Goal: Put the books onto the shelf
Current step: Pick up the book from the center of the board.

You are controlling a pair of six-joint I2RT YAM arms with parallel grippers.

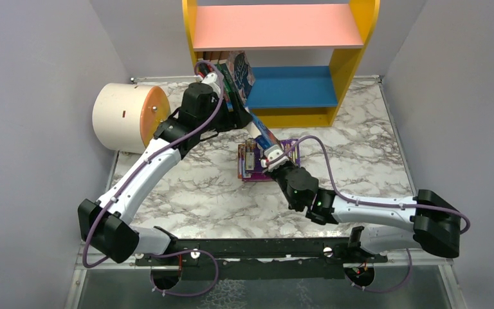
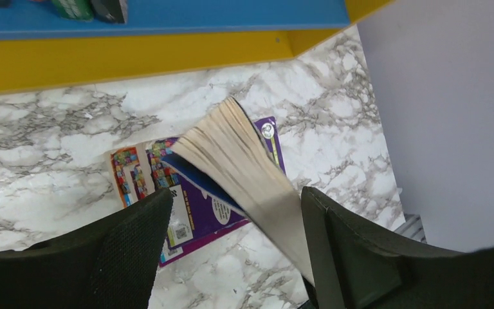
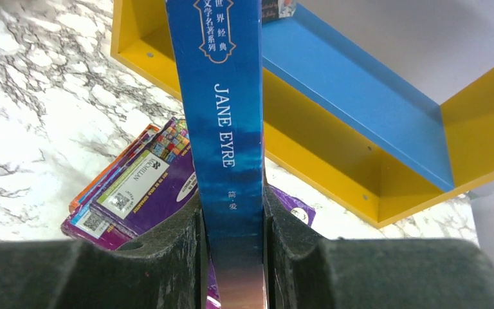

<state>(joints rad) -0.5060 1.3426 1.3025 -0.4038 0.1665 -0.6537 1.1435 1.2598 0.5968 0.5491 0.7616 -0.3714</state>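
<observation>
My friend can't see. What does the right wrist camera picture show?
The right gripper squeezes a blue Jane Eyre book, spine facing us. Behind it, purple books lie piled on the marble table, near the yellow shelf with its blue board.

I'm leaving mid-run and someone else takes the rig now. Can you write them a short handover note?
Right claw: shut on the blue book, held tilted over the stack.
Left claw: open, fingers either side of that book's page edge.
Shelf: a few books stand at the left end of the blue board.
Stack: lies on the table before the shelf, purple book on top.
Left to do: shelve the blue book, then the stack.
</observation>
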